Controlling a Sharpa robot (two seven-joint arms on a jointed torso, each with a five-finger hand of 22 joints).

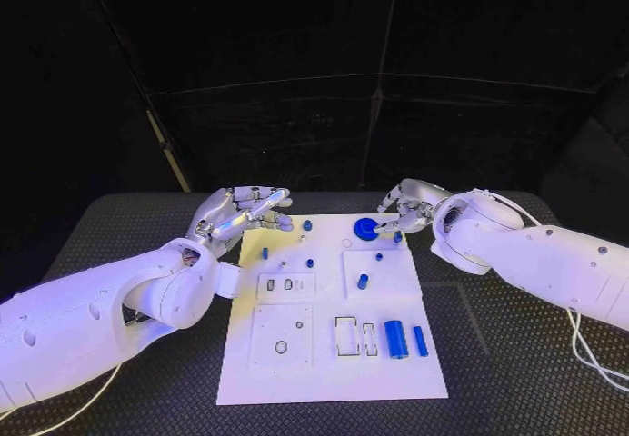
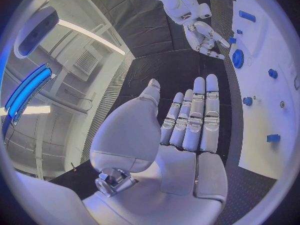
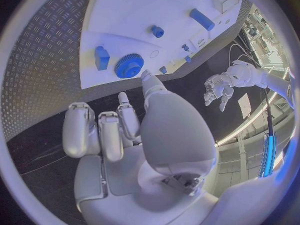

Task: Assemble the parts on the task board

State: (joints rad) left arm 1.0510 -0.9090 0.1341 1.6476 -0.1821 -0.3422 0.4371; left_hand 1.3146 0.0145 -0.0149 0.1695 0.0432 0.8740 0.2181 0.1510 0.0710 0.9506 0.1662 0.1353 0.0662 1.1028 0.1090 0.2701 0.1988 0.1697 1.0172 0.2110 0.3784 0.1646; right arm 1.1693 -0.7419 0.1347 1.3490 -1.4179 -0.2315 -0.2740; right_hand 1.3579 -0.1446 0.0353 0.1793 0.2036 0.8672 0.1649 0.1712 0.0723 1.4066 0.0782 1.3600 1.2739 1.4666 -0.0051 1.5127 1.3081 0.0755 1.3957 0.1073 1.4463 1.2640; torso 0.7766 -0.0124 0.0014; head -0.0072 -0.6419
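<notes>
The white task board (image 1: pixel 328 368) lies in the middle of the table. A blue gear (image 1: pixel 365 228) sits at the board's far edge, and in the right wrist view the gear (image 3: pixel 129 66) shows just beyond the thumb tip. My right hand (image 1: pixel 406 211) hovers close beside the gear with bent fingers and holds nothing. My left hand (image 1: pixel 243 213) is raised at the board's far left corner; in the left wrist view its fingers (image 2: pixel 194 115) are straight and empty. A blue cylinder (image 1: pixel 394 338) and a blue bar (image 1: pixel 421 341) lie on the near right of the board.
Small blue pegs (image 1: pixel 364 282) stand in the board's middle and far part, next to rectangular slots (image 1: pixel 346 336) and a round hole (image 1: pixel 281 347). The black ribbed table mat (image 1: pixel 524 363) surrounds the board. A white cable (image 1: pixel 590 354) trails under my right arm.
</notes>
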